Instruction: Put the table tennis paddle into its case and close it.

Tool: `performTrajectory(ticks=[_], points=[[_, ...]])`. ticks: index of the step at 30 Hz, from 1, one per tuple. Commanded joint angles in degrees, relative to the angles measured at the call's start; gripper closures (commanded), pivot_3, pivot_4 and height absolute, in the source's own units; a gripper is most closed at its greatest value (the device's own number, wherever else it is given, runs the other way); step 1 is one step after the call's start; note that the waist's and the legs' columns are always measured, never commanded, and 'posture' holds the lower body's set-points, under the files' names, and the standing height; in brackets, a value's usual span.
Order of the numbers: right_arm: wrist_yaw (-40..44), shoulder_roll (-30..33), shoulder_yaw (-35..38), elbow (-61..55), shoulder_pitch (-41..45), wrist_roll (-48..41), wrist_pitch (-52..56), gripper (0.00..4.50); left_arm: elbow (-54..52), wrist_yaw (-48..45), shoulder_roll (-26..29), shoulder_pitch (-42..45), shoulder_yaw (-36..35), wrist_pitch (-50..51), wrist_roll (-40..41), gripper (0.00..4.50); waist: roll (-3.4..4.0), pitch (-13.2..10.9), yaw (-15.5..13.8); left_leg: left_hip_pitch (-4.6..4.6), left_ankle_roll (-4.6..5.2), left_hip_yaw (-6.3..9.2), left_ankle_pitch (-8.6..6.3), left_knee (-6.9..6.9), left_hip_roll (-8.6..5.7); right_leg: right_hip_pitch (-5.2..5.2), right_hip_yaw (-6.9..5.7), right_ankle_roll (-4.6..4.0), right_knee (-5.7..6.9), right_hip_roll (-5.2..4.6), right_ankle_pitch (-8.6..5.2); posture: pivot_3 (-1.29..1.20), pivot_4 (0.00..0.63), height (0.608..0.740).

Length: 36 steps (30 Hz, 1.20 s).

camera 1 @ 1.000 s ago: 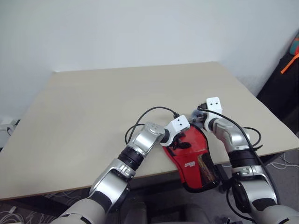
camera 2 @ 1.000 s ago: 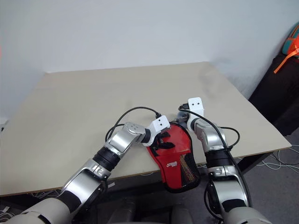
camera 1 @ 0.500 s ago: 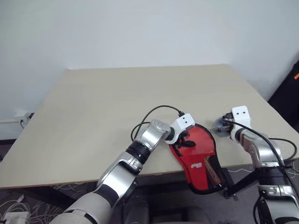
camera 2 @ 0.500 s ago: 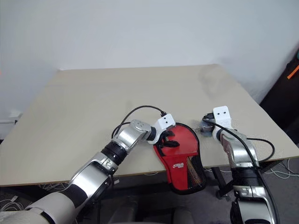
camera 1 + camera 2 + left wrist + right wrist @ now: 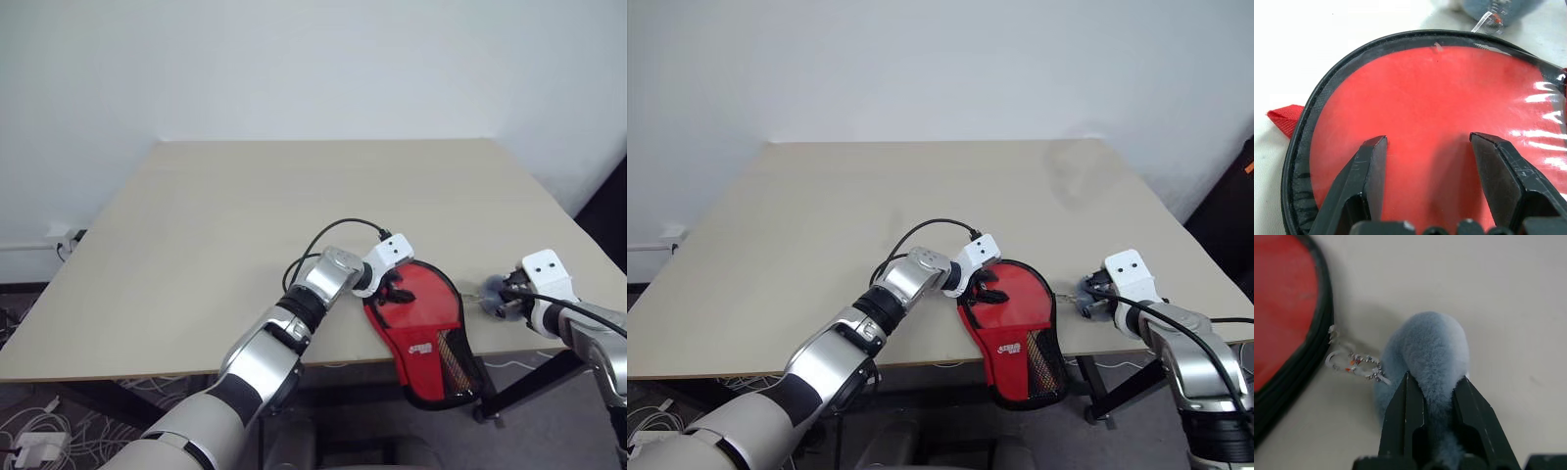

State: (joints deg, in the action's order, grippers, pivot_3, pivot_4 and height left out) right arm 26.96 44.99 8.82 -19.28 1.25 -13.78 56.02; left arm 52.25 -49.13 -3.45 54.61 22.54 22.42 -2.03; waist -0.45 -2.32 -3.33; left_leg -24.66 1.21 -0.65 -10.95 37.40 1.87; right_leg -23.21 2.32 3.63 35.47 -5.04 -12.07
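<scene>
The red case (image 5: pixel 423 315) with black trim lies flat at the table's front edge, its meshed narrow end (image 5: pixel 453 362) hanging over the edge. My left gripper (image 5: pixel 1427 139) is open, both fingertips resting on the case's round red face (image 5: pixel 1440 83). To the right of the case, my right gripper (image 5: pixel 1432 379) is shut on a blue-grey fuzzy ball (image 5: pixel 1430 345). A small ring and bead chain (image 5: pixel 1352 363) links the ball to the case's rim. The table tennis paddle is hidden.
The tan table (image 5: pixel 245 225) stretches wide behind and to the left of the case. A black cable (image 5: pixel 328 235) loops over the left wrist. The table's right corner and front edge lie close to the right gripper (image 5: pixel 1097 302).
The camera has shifted. My right gripper has drawn the fuzzy ball away from the case's top, out to the right and nearer the front edge. The left gripper stays on the case.
</scene>
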Motion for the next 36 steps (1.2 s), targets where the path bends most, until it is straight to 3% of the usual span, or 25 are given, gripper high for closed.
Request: performTrajectory(ticks=[1,8,17,33,36], points=[[3.52,5.05,3.72,-1.65,-5.20,0.30,0.22,4.38,3.62,0.79,-0.60,0.17,0.00,0.29,-1.83,1.67,0.00,0.00,-0.31,-0.01,0.04,-0.02,-0.03,0.01,0.00,0.03,0.01,0.00,-0.06,-0.01,0.00,0.00,0.000,0.740],[12.86,11.57,4.88,-5.14,-16.10,-0.16,-6.52,4.39,5.28,0.81,-1.39,0.75,-0.61,-1.05,-2.58,1.67,0.00,0.00,-0.53,-0.01,0.37,-0.01,-0.30,0.03,-0.13,0.43,0.02,0.02,-0.70,-0.06,0.00,0.00,0.000,0.740],[24.49,15.84,9.16,-6.38,-32.33,0.92,-19.90,4.42,6.52,1.23,-1.90,1.41,-1.42,-2.06,-2.84,1.67,-0.13,0.02,-1.04,0.00,0.69,0.01,-1.28,0.56,-0.38,0.77,0.01,0.95,-0.74,-0.33,-0.60,0.00,0.000,0.740],[30.76,12.42,9.75,-8.49,-56.88,3.42,-33.80,4.44,7.61,2.06,-2.92,0.93,-2.39,-3.15,-3.64,1.67,-0.35,0.19,-3.37,0.00,0.81,0.02,-2.34,0.95,-0.43,0.96,0.04,1.38,-0.75,-0.34,-1.36,0.00,0.000,0.740],[32.36,11.31,10.61,-10.25,-61.97,4.19,-35.79,4.45,8.08,2.27,-3.13,1.08,-2.59,-3.48,-3.80,1.67,0.18,0.55,-2.47,0.07,0.94,-0.17,-2.59,1.30,-0.41,1.03,0.22,1.40,-0.70,-0.35,-1.37,0.00,0.000,0.740]])
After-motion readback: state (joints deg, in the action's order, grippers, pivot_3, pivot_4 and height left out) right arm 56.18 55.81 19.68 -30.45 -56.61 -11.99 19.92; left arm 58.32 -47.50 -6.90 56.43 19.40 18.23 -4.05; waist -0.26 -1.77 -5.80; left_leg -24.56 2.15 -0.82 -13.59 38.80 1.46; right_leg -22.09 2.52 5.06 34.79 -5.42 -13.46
